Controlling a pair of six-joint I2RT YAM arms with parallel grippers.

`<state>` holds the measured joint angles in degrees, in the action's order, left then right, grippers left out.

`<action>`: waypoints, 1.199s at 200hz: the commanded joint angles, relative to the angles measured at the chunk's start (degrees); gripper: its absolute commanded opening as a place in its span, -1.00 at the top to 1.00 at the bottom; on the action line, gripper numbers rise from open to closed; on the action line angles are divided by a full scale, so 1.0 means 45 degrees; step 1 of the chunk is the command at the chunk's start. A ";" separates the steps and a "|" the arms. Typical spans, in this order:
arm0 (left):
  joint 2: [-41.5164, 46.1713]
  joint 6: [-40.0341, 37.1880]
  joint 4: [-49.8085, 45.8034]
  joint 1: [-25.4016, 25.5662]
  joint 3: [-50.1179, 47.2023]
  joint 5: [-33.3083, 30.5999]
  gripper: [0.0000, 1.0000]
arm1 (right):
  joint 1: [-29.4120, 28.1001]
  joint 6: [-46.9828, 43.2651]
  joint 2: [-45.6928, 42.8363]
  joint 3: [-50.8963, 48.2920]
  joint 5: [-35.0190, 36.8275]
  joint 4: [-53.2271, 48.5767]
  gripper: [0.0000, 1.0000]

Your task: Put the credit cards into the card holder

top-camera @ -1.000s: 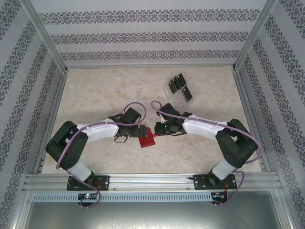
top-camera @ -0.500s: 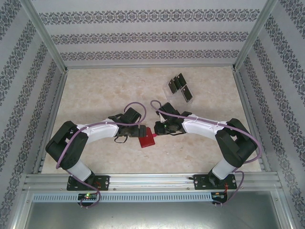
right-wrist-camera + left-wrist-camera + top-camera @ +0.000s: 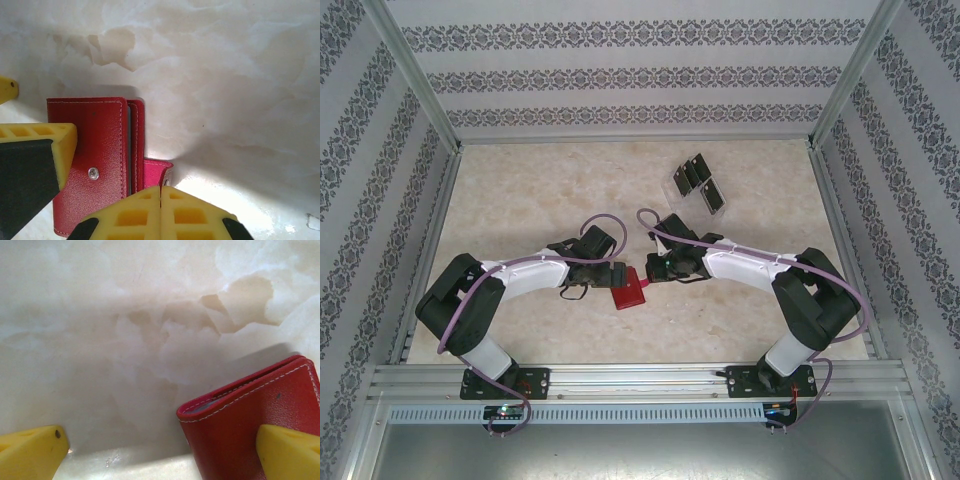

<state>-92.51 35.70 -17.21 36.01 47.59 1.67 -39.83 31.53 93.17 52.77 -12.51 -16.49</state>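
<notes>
The red card holder (image 3: 629,295) lies folded shut on the table between both arms. In the right wrist view the card holder (image 3: 97,145) shows its snap stud, and its small snap tab (image 3: 156,171) runs up into my right gripper (image 3: 160,190), which is shut on it. My left gripper (image 3: 160,455) is open and wide, with one yellow finger (image 3: 287,452) resting on the card holder (image 3: 240,425) and the other on the bare table. From above, my left gripper (image 3: 623,276) and right gripper (image 3: 648,272) almost meet. The black credit cards (image 3: 697,172) stand at the back right.
A clear plastic slotted stand (image 3: 715,198) holds the cards at the back, a little right of centre, of the marble-patterned table (image 3: 540,190). Patterned walls and aluminium rails (image 3: 620,378) box the table in. Purple cables loop above both wrists.
The right gripper has closed a little. The card holder and left arm have stayed where they were.
</notes>
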 commanded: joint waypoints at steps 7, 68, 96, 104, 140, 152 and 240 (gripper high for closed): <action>-0.0635 -0.0493 -0.0591 -0.0165 -0.0514 -0.1014 -1.00 | 0.0166 0.0254 -0.0281 0.0002 -0.0495 0.0356 1.00; -0.0731 -0.0455 -0.0492 -0.0147 -0.0567 -0.0958 -1.00 | -0.0342 0.0688 -0.0158 -0.0036 -0.1218 0.1101 1.00; -0.0770 -0.0459 -0.0454 -0.0152 -0.0565 -0.0937 -1.00 | -0.0629 0.0882 0.0191 -0.0106 -0.1374 0.1472 1.00; -0.0790 -0.0455 -0.0451 -0.0158 -0.0558 -0.0913 -1.00 | -0.0717 0.0921 0.0322 -0.0111 -0.1408 0.1570 1.00; -0.0829 -0.0435 -0.0453 -0.0156 -0.0560 -0.0912 -1.00 | -0.0974 0.1146 0.0755 -0.0123 -0.1545 0.1941 1.00; -0.0829 -0.0414 -0.0433 -0.0158 -0.0566 -0.0894 -1.00 | -0.1009 0.1196 0.0923 -0.0162 -0.1570 0.2057 1.00; -0.0907 -0.0377 -0.0404 -0.0159 -0.0522 -0.0757 -1.00 | -0.1090 0.1453 0.1713 -0.0307 -0.1737 0.2635 1.00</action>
<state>-92.75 35.70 -17.19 36.01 47.64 1.58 -44.14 37.36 99.11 52.34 -19.70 -5.85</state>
